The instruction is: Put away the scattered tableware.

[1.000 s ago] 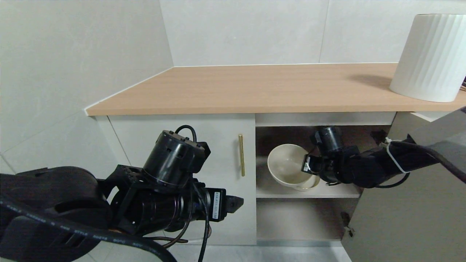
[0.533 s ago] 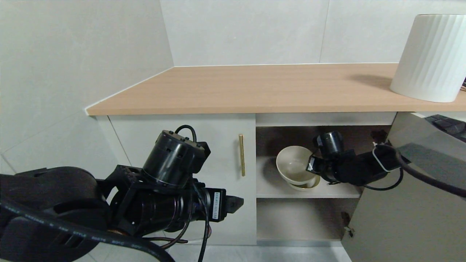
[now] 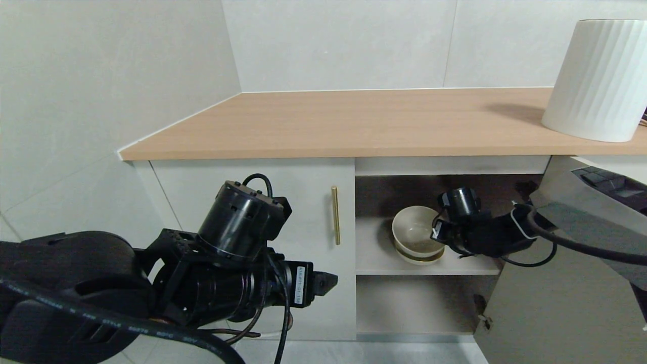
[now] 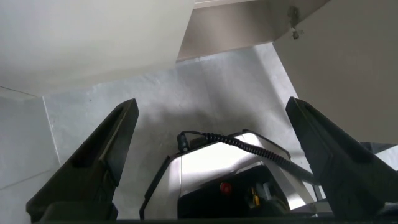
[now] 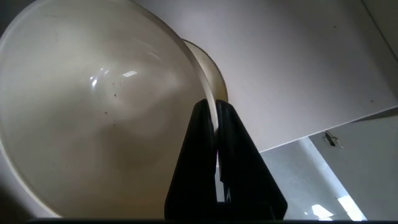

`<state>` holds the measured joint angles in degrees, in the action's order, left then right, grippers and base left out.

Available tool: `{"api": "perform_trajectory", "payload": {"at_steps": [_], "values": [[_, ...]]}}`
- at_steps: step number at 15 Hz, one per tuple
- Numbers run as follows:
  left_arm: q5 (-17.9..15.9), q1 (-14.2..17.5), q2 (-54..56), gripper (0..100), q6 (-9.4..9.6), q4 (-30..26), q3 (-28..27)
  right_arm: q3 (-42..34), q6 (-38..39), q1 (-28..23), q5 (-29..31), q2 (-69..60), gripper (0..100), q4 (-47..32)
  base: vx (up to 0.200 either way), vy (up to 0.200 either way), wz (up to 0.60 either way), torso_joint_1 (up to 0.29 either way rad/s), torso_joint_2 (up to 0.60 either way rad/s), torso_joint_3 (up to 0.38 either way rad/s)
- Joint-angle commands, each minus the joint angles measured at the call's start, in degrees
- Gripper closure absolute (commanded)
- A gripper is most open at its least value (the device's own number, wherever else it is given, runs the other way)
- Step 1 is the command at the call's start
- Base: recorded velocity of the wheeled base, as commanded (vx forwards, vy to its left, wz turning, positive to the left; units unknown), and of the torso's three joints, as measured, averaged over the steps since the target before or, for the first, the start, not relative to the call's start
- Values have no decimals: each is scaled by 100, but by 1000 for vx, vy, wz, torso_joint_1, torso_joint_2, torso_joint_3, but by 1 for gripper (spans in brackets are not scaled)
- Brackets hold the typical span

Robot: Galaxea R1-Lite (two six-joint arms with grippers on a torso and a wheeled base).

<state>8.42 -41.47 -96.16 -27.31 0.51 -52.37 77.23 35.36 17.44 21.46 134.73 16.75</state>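
Cream bowl [image 5: 106, 112] rim pinched between right fingers [image 5: 239, 162]

Mid-right, the bowl [image 3: 412, 233] and right gripper [image 3: 435, 233] crowd the upper shelf [image 3: 371, 262]; its left strip and the lower bay [image 3: 414, 303] stand free. The shut door [image 3: 303, 177] blocks the left.

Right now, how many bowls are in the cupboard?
2. The top bowl, its rim between the right fingers, is right over the lower bowl on the shelf. More may hide behind the shut door.
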Motion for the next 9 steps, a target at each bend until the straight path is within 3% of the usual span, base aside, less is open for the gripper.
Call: {"api": "perform_trajectory", "payload": {"at_steps": [1, 6, 7, 9], "values": [[1, 16, 1, 0, -3, 2, -1, 29, -3, -13, 8, 71, 100, 4, 0, 0, 0, 0, 0, 0], [10, 16, -8, 0, -3, 2, -1, 29, -12, -22, -1, 97, 100, 4, 0, 0, 0, 0, 0, 0], [10, 16, -8, 0, -3, 2, -1, 38, -12, -22, 8, 106, 0, 4, 0, 0, 0, 0, 0, 0], [10, 16, -8, 0, -3, 2, -1, 29, -12, -13, -1, 106, 0, 4, 0, 0, 0, 0, 0, 0]]}}
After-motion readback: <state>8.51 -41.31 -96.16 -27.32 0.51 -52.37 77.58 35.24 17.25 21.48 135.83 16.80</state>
